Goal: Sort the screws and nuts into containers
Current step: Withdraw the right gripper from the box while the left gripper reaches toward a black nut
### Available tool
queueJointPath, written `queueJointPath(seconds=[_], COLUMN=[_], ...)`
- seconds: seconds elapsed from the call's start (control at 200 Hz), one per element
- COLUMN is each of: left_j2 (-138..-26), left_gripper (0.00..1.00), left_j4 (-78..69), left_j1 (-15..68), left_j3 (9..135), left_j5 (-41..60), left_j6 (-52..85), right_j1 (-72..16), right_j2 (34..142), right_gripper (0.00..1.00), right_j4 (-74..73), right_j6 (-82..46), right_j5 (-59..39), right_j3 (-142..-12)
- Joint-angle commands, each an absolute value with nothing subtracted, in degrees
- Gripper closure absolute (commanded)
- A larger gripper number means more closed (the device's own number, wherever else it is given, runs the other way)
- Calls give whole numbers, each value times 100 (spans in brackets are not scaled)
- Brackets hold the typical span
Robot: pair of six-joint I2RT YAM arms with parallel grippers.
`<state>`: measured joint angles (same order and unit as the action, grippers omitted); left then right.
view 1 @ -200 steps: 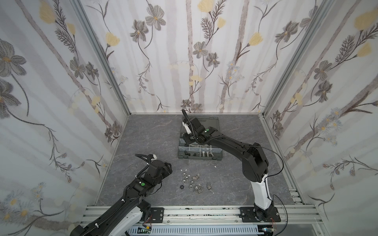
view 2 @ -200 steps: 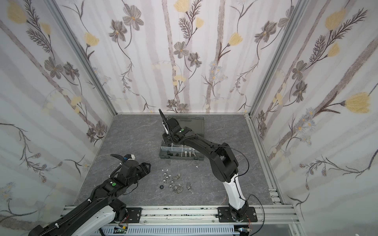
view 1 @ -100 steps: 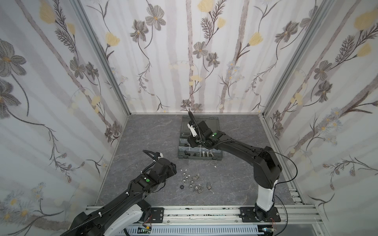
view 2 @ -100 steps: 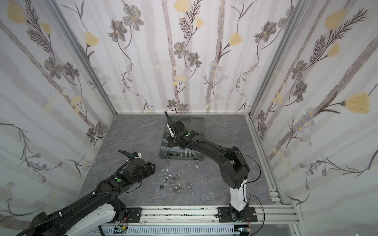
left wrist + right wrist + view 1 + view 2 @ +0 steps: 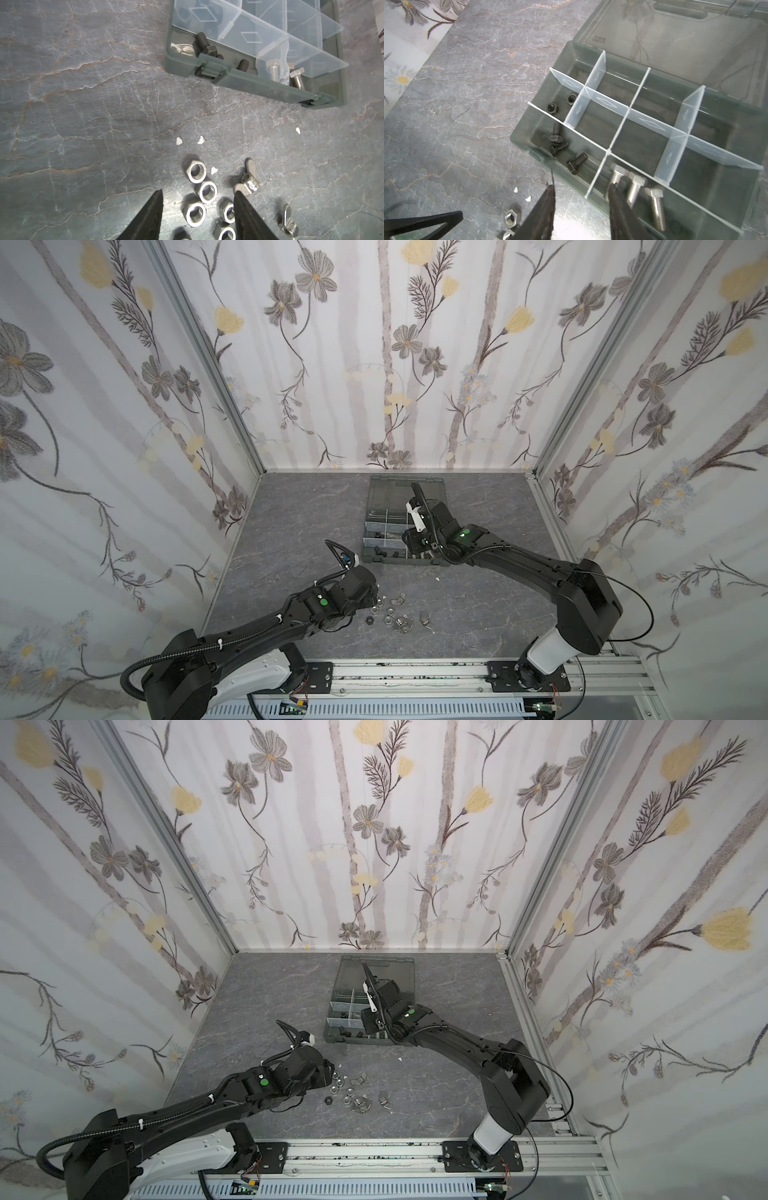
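Nuts await sorting: the left gripper (image 5: 197, 191) hovers, jaws parted and empty, over loose nuts (image 5: 196, 172) on the grey table (image 5: 83, 104).
Farther back, the right gripper (image 5: 580, 185), likewise spread and empty, hangs at the organiser case (image 5: 525, 135), whose near containers (image 5: 643, 149) hold black and silver screws (image 5: 635, 187).

Case (image 5: 382, 562) sits toward the back of the bench (image 5: 291, 510), about mid-width, lid (image 5: 390, 489) swung open behind it. Front row, leftmost cell (image 5: 542, 133): stubby screws (image 5: 556, 138) inside. Next cell to the right holds the bolts (image 5: 635, 187). Right behind the stubby screws, hex nuts (image 5: 552, 108). In front of the case, loose on the bench, hex nuts (image 5: 198, 192) bunched together, wing nuts (image 5: 249, 185) just to their right.
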<state>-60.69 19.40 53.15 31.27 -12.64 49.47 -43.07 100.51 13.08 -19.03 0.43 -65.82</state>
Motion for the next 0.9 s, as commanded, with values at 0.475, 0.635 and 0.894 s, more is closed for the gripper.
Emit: queueJointPath(seconds=[0.475,0.635,0.894], left_j2=[-6834,-6938,-7189], left_gripper=[45,50,56], left_j4=[2672,2672,2666], left_j1=[6403,6425,6460], left_j3=[3163,3182,3141], left_j5=[-1445,-1437,-1417], left_j6=[5634,5639,5661], right_j1=[-4157,-4153,-4150], right_j2=[9404,9404,9438], right_gripper=[57,57,57], right_j4=[782,747,687], right_j6=[-2259,-2294,-2347], right_j5=[89,53,-8], right_j3=[-5645,-5592,-5528])
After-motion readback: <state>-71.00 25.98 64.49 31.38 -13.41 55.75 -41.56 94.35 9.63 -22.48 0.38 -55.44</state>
